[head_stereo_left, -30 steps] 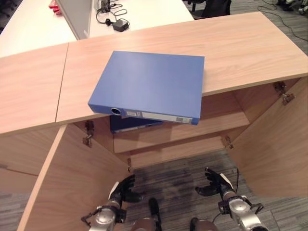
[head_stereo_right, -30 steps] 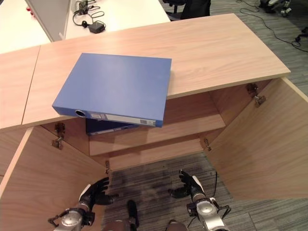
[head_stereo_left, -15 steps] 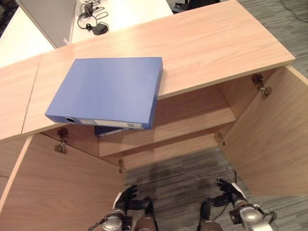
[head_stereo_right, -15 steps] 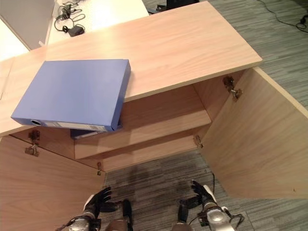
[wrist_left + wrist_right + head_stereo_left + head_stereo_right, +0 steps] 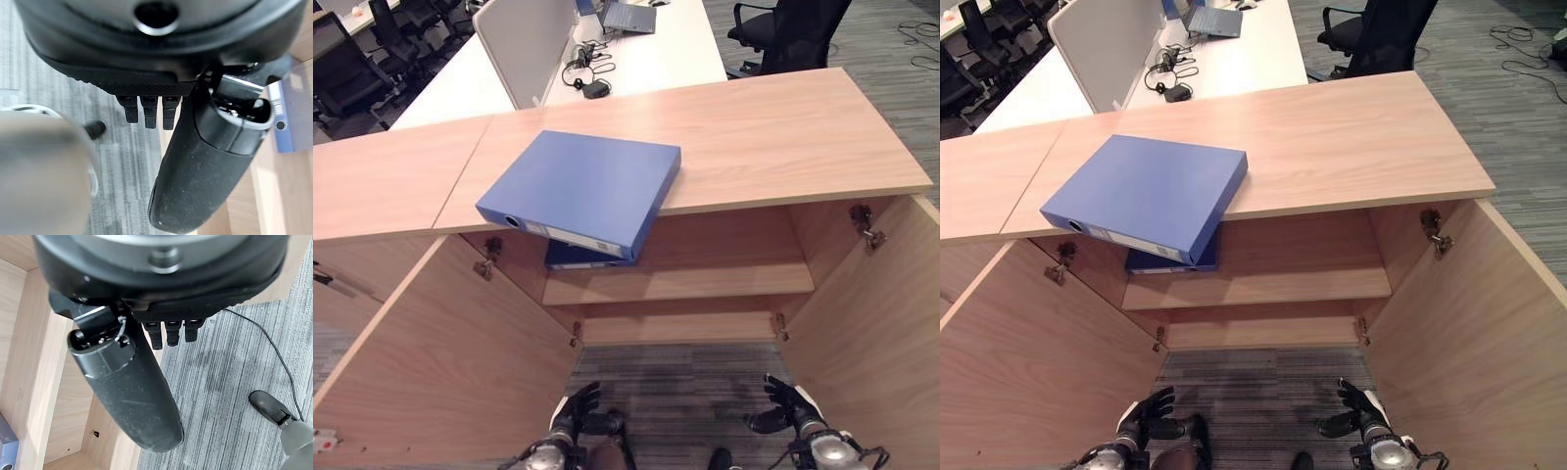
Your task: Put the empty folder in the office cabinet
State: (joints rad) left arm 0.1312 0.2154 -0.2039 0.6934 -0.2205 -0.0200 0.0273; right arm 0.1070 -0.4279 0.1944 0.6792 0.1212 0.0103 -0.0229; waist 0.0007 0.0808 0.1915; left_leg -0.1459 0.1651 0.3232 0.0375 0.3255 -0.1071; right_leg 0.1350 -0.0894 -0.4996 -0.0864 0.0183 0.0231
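Blue folder [image 5: 582, 186] overhanging cabinet top [image 5: 783, 137]; both hands [image 5: 576, 413] [image 5: 785, 406] low, fingers relaxed, empty.

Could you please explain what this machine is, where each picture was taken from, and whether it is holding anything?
This is a humanoid robot with two arms ending in dark hands. Two pictures come from cameras on its head, looking down; two come from cameras on its wrists, looking along each hand from very close.

From the head you see a wooden cabinet with both doors open. A blue folder lies flat on its top, one end jutting over the front edge. A second, darker folder lies on the shelf just below.

The left hand and right hand hang low over the carpet, fingers relaxed and open. Neither holds anything, so the folder is not yet picked up.
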